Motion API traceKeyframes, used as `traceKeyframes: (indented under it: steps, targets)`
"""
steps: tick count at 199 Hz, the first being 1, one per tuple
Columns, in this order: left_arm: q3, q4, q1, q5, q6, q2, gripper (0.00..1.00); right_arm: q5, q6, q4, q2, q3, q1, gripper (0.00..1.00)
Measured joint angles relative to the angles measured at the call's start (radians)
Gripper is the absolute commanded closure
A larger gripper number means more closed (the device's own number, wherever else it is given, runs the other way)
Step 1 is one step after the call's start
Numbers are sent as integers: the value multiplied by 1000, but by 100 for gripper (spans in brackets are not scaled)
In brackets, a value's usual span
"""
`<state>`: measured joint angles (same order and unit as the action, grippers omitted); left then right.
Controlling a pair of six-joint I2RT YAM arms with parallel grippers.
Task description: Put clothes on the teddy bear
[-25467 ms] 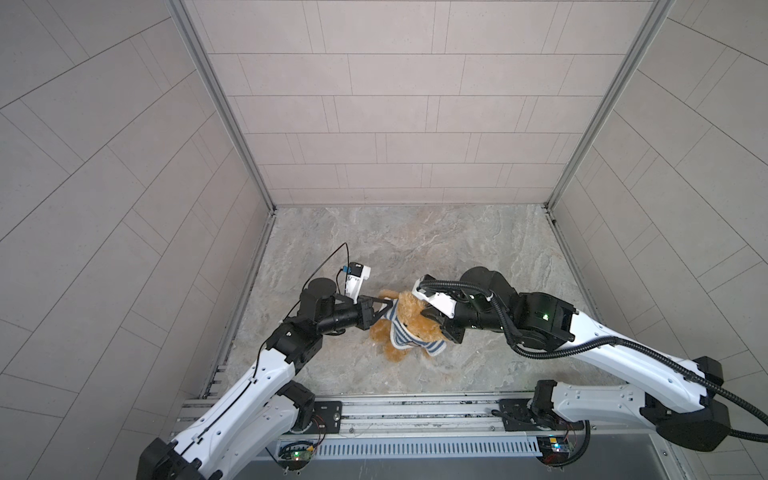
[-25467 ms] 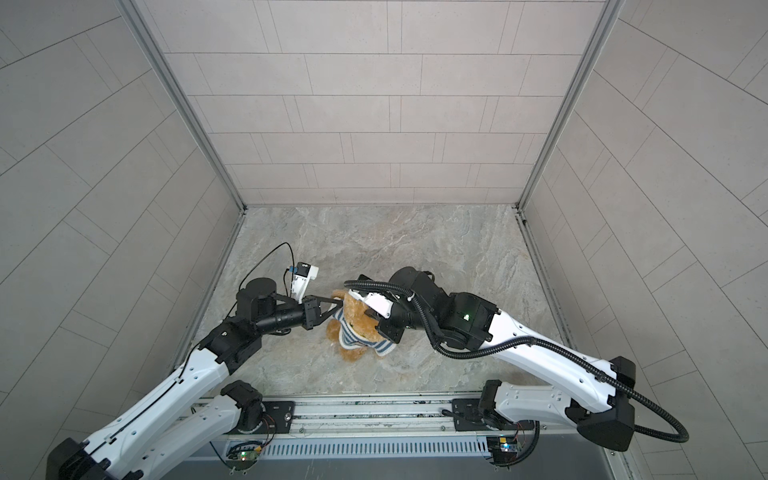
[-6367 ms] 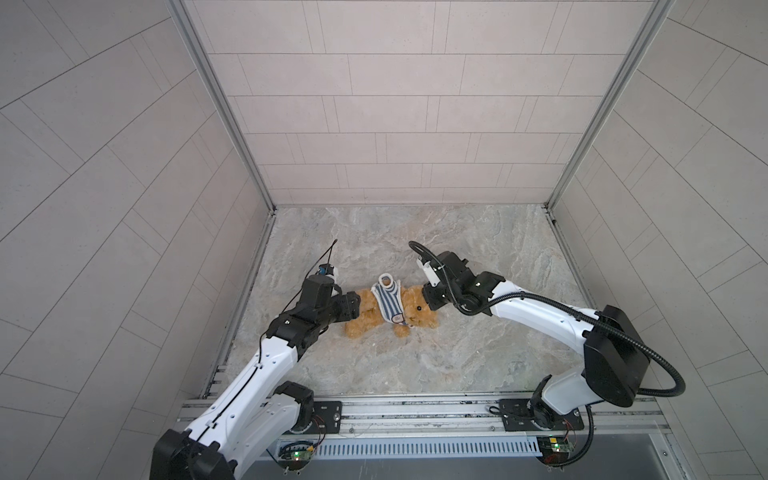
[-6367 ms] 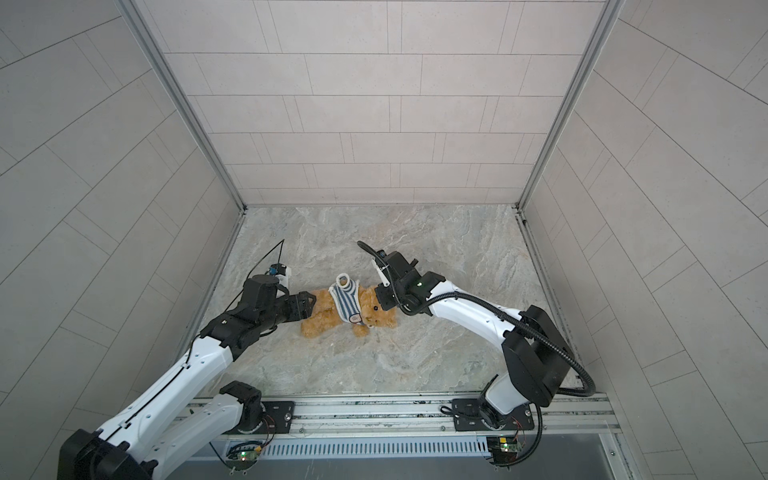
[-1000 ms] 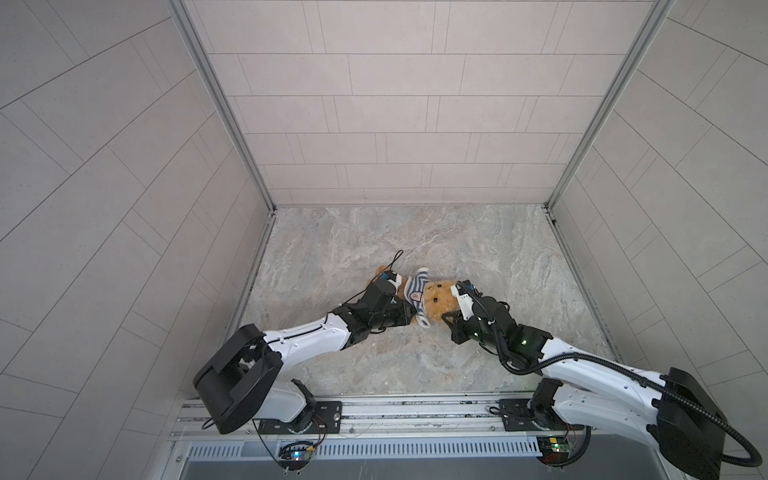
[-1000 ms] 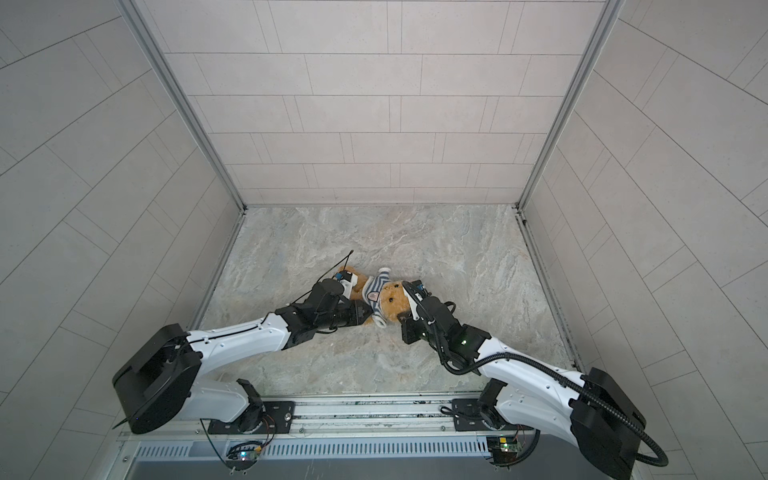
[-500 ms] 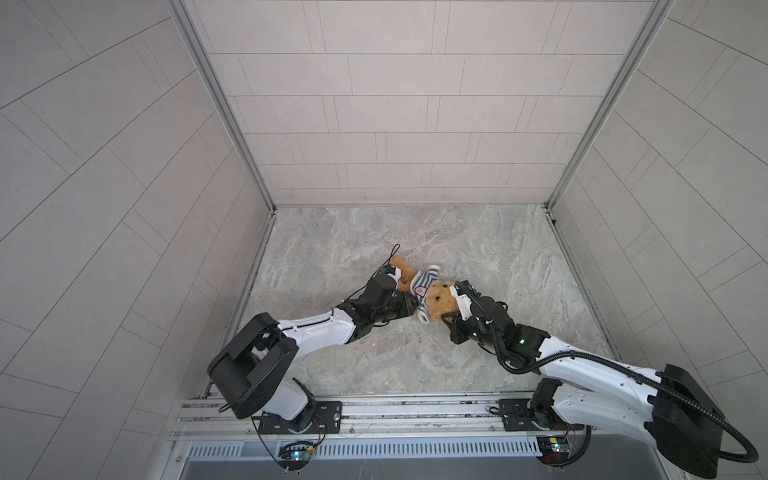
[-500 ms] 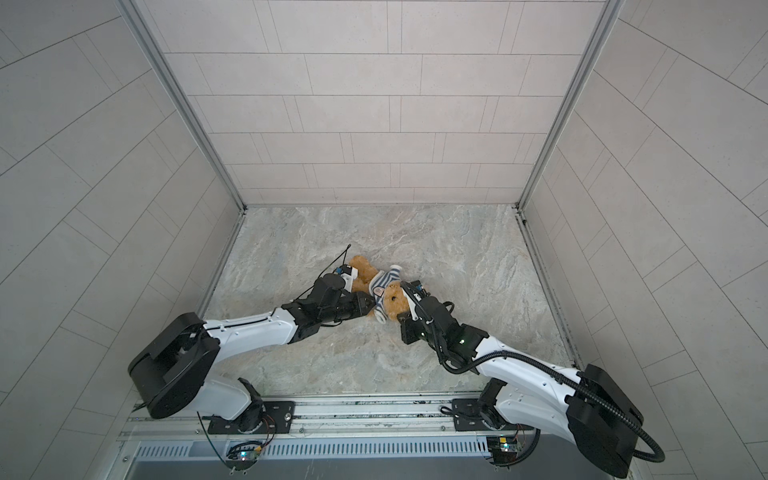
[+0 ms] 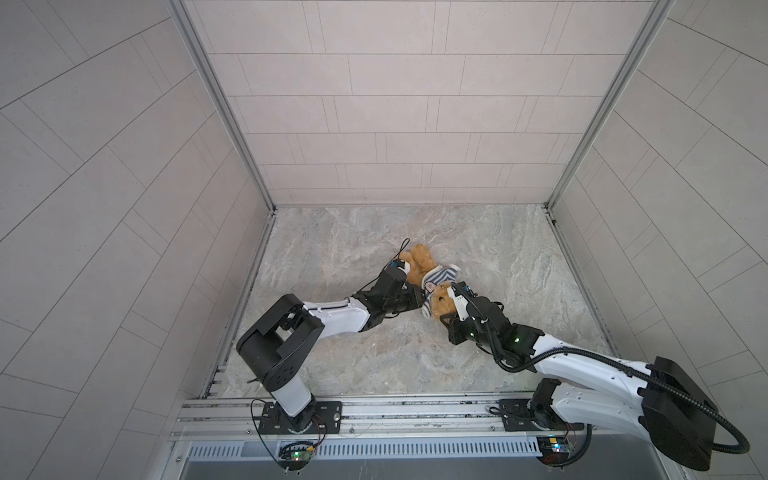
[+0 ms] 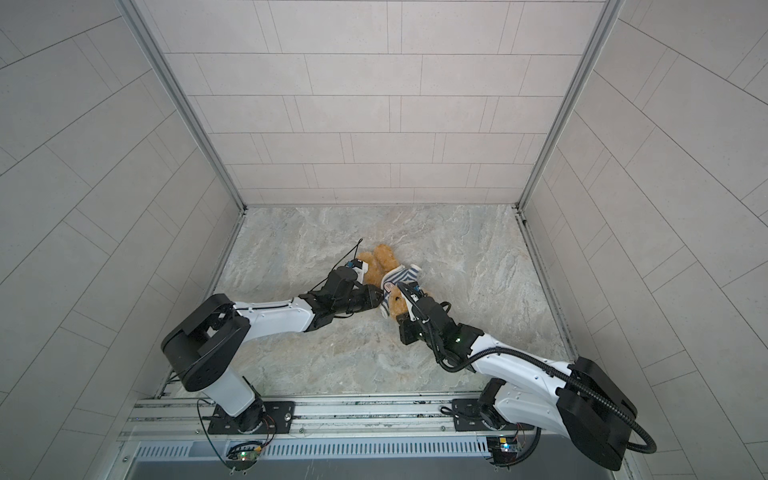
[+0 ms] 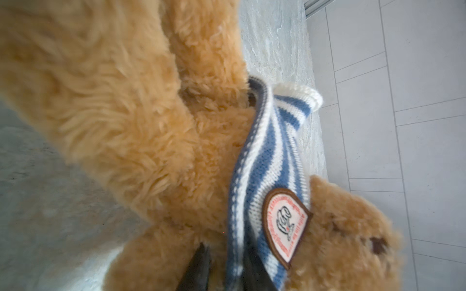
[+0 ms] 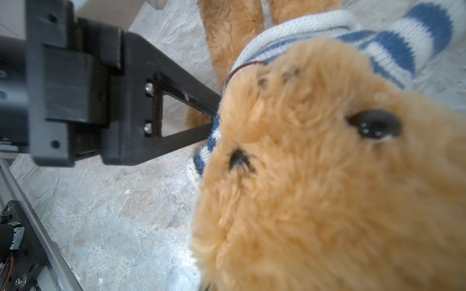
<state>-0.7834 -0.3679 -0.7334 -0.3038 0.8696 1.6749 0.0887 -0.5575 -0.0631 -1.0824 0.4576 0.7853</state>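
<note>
The left tool (image 11: 225, 254) stood partly open around the hem of the striped shirt (image 11: 267, 156) bunched around the teddy bear (image 9: 420, 258) on the bench (image 9: 365, 232). The right tool (image 9: 448, 311), pressed together, met its head, tips hidden behind fur.

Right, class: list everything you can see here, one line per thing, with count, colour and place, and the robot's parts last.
bear: one, golden-brown, lying mid-table between the grippers
shirt: one, blue-and-white striped, bunched round the bear's chest
badge: one, white with brown rim, on the shirt
table: one, grey marbled, under everything
walls: three, pale tiled, round the table
rail: one, silver, along the near edge
left gripper: one, black, partly open around the shirt's hem
right gripper: one, black, shut, at the bear's head
</note>
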Motion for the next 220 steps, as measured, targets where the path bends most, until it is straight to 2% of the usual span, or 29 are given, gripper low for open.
traceKeyframes:
  steps: [62,149,220]
  targets:
    - [-18,1,16,5,-44,17,100,-16,9,47,68,0,0,100]
    - [159,90,46,-67,-107,-258,100,-10,53,194,240,0,-59,100]
    - [241,246,60,-121,-194,-476,98,6,56,249,278,0,-79,100]
